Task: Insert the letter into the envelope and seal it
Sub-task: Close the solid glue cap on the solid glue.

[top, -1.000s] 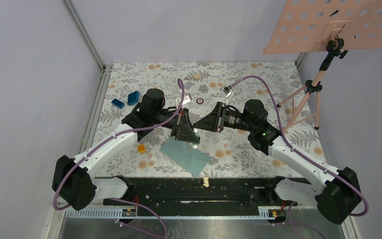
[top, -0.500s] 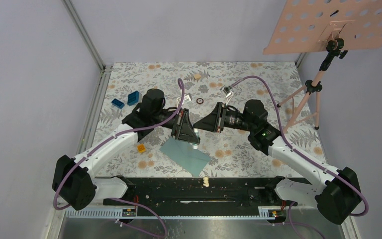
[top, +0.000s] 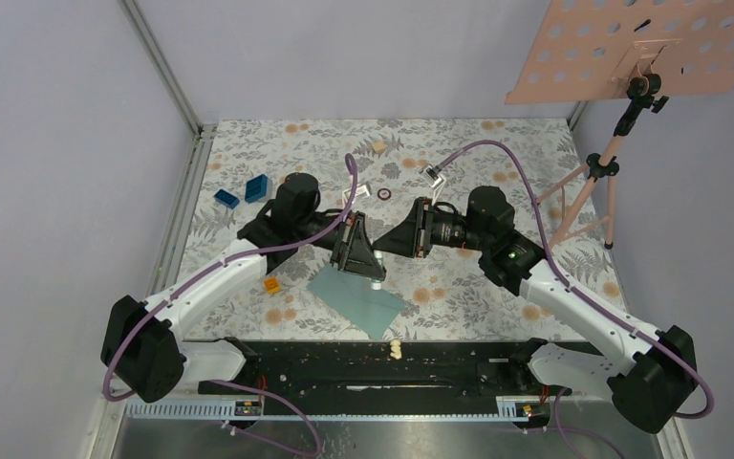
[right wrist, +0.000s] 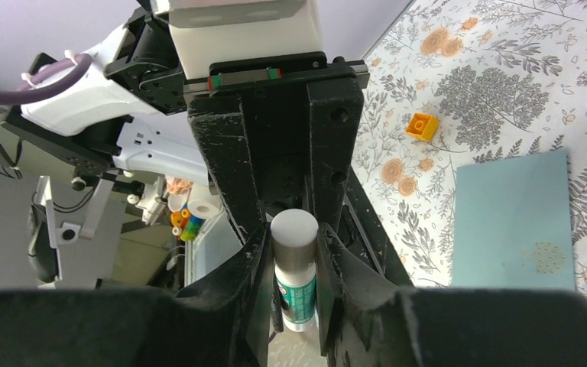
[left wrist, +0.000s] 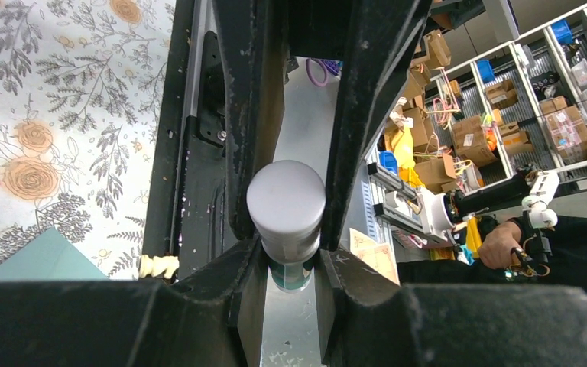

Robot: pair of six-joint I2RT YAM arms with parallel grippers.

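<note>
Teal-grey paper catches the eye first: the envelope (top: 356,298) lies flat on the flowered table (top: 497,287), just below the centre of the overhead view, and neither arm has hold of it. Its long axis runs on a slant, from upper left down to lower right of that frame. I can't make out the letter in any view, so I cannot tell whether it is already inside.

Both arms meet nose to nose above the envelope's upper edge. Between them is a glue stick (right wrist: 295,237), white at the end and green-labelled on the body. The left gripper (left wrist: 289,267) is closed down narrowly on it from one side and the right gripper (right wrist: 294,287) is pinched on it from the other, so the two share the one stick. To me that looks like a cap being pulled off, or a hand-over, ahead of gluing the flap, but that is only my guess.

For the coming move, the envelope sits toward the bottom of the overhead frame from the joined grippers. It is almost straight beneath the left one, which is the nearer arm. In the right wrist view it lies off at the right, well apart from the fingers. Whichever arm takes the open stick would need to bring it down along that slanted edge.
</note>
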